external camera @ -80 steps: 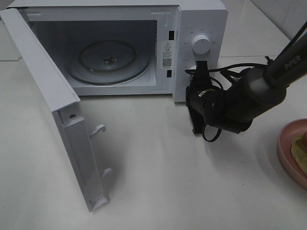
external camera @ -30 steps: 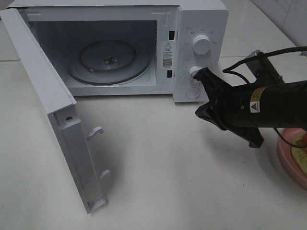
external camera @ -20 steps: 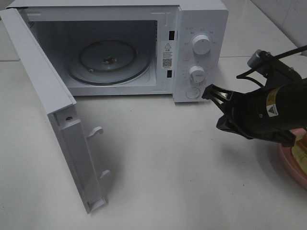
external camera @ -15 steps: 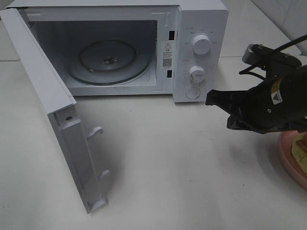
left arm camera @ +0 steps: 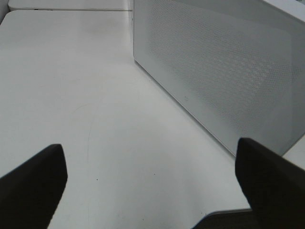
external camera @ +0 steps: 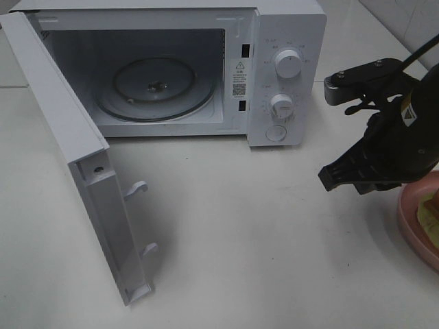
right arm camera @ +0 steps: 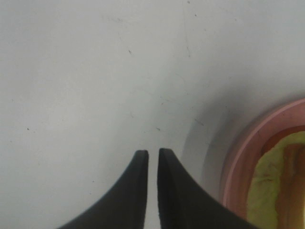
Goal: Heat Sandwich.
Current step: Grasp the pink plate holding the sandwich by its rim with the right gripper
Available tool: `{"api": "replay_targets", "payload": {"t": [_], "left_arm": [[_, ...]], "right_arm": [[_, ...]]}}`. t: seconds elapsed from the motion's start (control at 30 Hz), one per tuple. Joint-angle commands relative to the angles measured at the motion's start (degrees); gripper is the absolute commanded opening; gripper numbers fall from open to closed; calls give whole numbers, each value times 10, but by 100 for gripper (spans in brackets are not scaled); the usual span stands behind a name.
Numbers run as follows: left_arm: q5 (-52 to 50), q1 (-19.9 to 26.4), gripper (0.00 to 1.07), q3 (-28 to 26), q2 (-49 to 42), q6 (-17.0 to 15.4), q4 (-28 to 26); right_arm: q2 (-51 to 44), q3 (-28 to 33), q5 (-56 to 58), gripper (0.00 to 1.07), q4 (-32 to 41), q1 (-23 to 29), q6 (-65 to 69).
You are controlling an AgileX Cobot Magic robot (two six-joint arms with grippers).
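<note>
The sandwich (external camera: 430,210) lies on a round pink plate (external camera: 410,226) at the table's right edge, only partly in frame. The right wrist view shows its green lettuce and brown crust (right arm camera: 279,183) inside the pink plate rim (right arm camera: 242,162). My right gripper (external camera: 328,179) hangs just left of the plate, pointing down at the table. Its fingers (right arm camera: 152,157) stand almost together with only a thin slit and nothing between them. My left gripper (left arm camera: 152,186) is open wide and empty beside the microwave's perforated side wall (left arm camera: 224,71).
The white microwave (external camera: 288,27) stands at the back with its door (external camera: 75,137) swung fully open toward the front left. The glass turntable (external camera: 154,86) inside is bare. Two knobs (external camera: 287,63) sit on its right panel.
My right arm has swung away from the microwave's knobs to the right and tipped down beside the pink plate. Its fingers have parted by a sliver. The left gripper has not moved.
</note>
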Motion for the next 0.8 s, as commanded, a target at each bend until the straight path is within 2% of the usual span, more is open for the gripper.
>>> {"api": "replay_targets", "payload": {"t": [0.03, 0.1, 0.13, 0.17, 0.2, 0.23, 0.27, 0.3, 0.33, 0.43, 0.67, 0.8], "left_arm": [[-2, 1, 88, 0, -13, -3, -4], [-2, 1, 88, 0, -13, -3, -4], [-2, 1, 88, 0, -13, -3, -4], [-2, 1, 88, 0, -13, -3, -4], [-2, 1, 88, 0, -13, -3, -4], [-2, 1, 88, 0, -13, -3, -4], [-2, 1, 88, 0, -13, -3, -4], [-2, 1, 88, 0, -13, -3, -4], [-2, 1, 88, 0, -13, -3, -4], [-2, 1, 88, 0, -13, -3, -4], [-2, 1, 88, 0, -13, -3, -4], [-2, 1, 88, 0, -13, -3, -4]], "right_arm": [[-2, -5, 22, 13, -9, -3, -14], [-2, -5, 33, 22, -9, -3, -14], [-2, -5, 43, 34, -10, -3, -14], [-2, -5, 43, 34, -10, -3, -14], [-2, -5, 47, 40, -15, -3, -16], [-2, -5, 50, 49, -21, -3, -18], [-2, -5, 53, 66, -30, -3, -24], [-2, -5, 54, 75, -35, -3, -29], [-2, -5, 54, 75, -35, -3, -29], [-2, -5, 56, 102, -35, -24, -42], [-2, -5, 79, 101, -32, -57, -42], [-2, -5, 95, 99, -2, -87, -52]]}}
